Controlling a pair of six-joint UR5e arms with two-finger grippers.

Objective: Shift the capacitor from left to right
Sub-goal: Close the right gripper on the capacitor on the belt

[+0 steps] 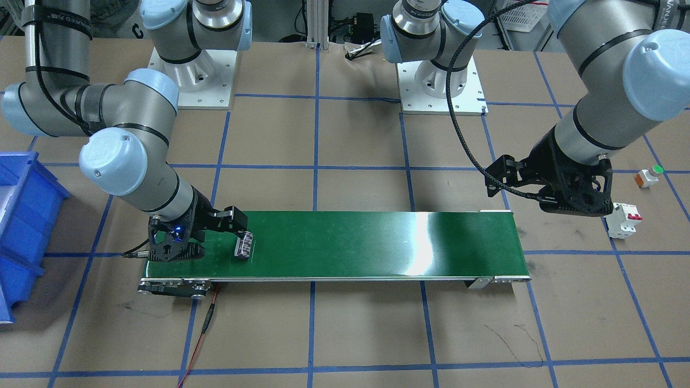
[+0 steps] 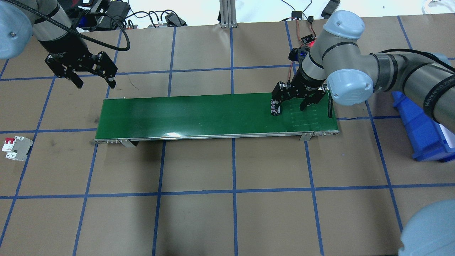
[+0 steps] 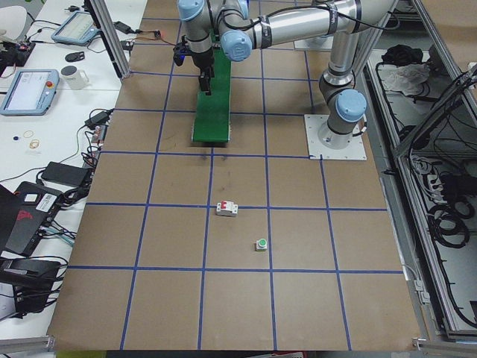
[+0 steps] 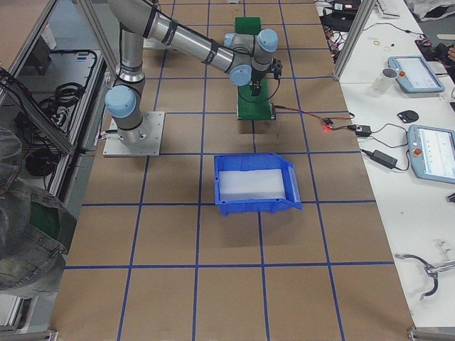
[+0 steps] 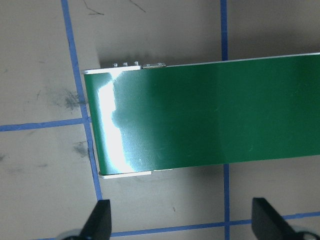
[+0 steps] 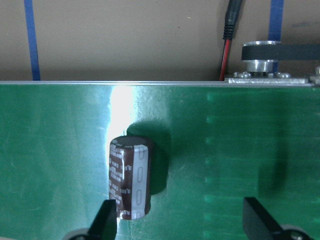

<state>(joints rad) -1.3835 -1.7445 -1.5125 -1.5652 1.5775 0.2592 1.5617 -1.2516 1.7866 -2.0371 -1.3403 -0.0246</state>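
Observation:
The capacitor (image 6: 129, 177), a small dark cylinder with a grey stripe, rests on the green conveyor belt (image 2: 199, 113) near its right end. It also shows in the overhead view (image 2: 274, 108) and the front-facing view (image 1: 243, 246). My right gripper (image 2: 291, 103) is open low over the belt. The capacitor sits just inside one finger (image 6: 104, 220), with the other finger (image 6: 257, 217) far from it. My left gripper (image 2: 95, 82) is open and empty, above the table behind the belt's left end (image 5: 105, 125).
A white breaker with red switches (image 2: 16, 148) and an orange-white button with a green cap (image 1: 648, 176) lie on the table at my left. A blue bin (image 2: 423, 128) stands at my right. A red cable (image 1: 207, 323) runs from the belt's motor end.

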